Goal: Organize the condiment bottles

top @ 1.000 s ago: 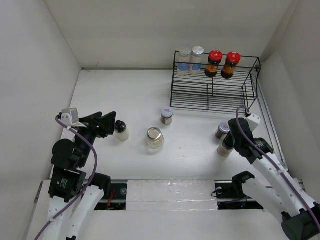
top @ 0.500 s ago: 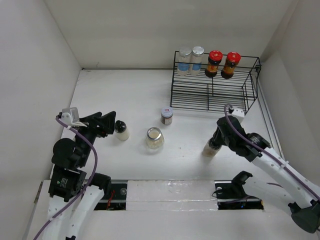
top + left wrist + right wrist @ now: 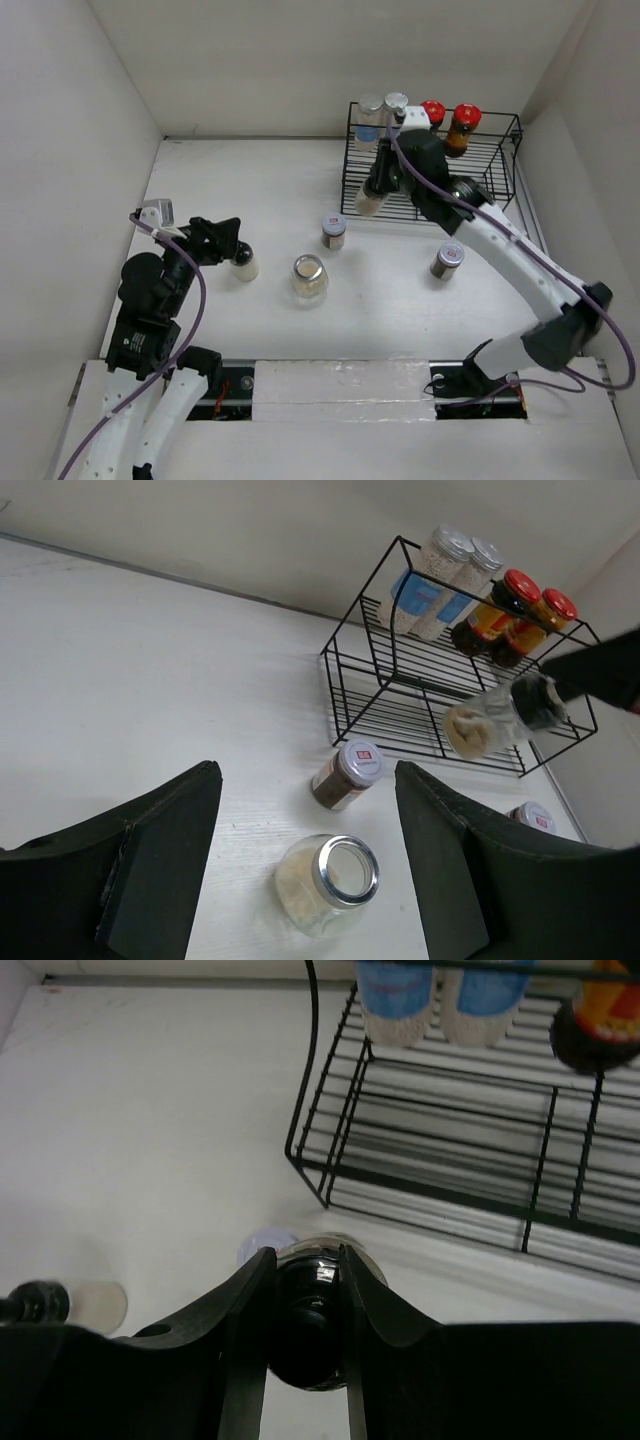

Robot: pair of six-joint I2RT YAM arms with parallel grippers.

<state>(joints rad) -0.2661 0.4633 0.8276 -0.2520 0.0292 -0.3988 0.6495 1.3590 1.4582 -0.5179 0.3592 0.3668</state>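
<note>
Four bottles (image 3: 371, 120) on the top shelf of a black wire rack (image 3: 480, 175) at one o'clock, right gripper (image 3: 381, 183) clamped on a tilted black-capped clear bottle of pale contents (image 3: 368, 203) held off the white bench (image 3: 250, 180) at the rack's front, left gripper (image 3: 226, 243) partly open and empty at eight o'clock, black-capped white bottle (image 3: 244, 264) just beside it.

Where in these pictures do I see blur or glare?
Left wrist view: the held black-capped bottle is motion-blurred, while the wire rack is sharp. Right wrist view: a small glint on that bottle's cap. Top view: even light, faint shadows.
</note>
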